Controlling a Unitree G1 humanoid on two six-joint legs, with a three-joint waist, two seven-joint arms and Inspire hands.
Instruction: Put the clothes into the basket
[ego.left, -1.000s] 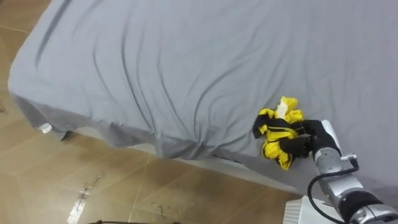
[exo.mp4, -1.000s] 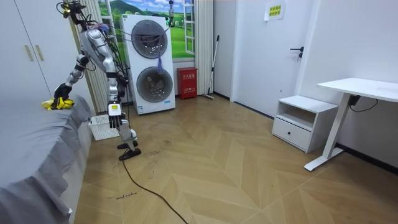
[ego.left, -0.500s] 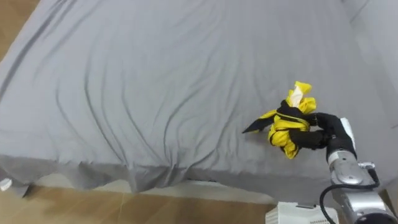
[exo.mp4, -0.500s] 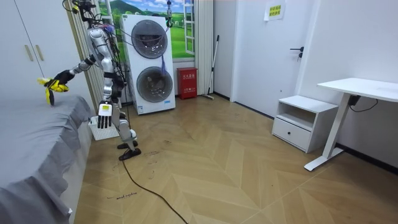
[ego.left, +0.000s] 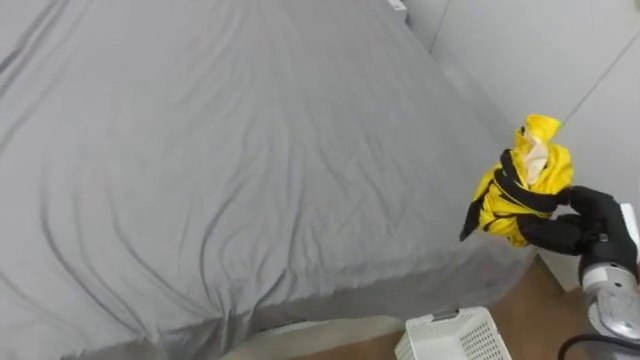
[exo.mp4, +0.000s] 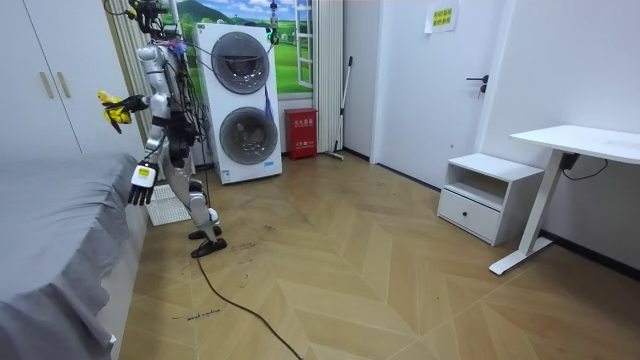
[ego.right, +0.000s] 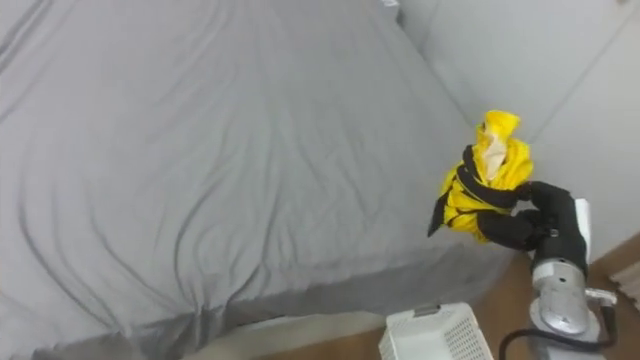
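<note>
Showing the right hand (ego.left: 585, 228) curled round a bunched yellow-and-black garment (ego.left: 525, 185), held in the air past the bed's (ego.left: 200, 150) edge, with the white basket (ego.left: 450, 335) lower down beside the bed. The cloth is judged light, soft and limp, so gripping the bunched middle suits it. The left hand (exo.mp4: 140, 186) hangs spread. The bed's grey sheet is wrinkled and the floor (exo.mp4: 350, 270) is wood.

The right hand (ego.left: 585, 228) holds the garment (ego.left: 520, 185) off the bed's (ego.left: 200, 150) edge, higher than the basket (ego.left: 455, 338).
</note>
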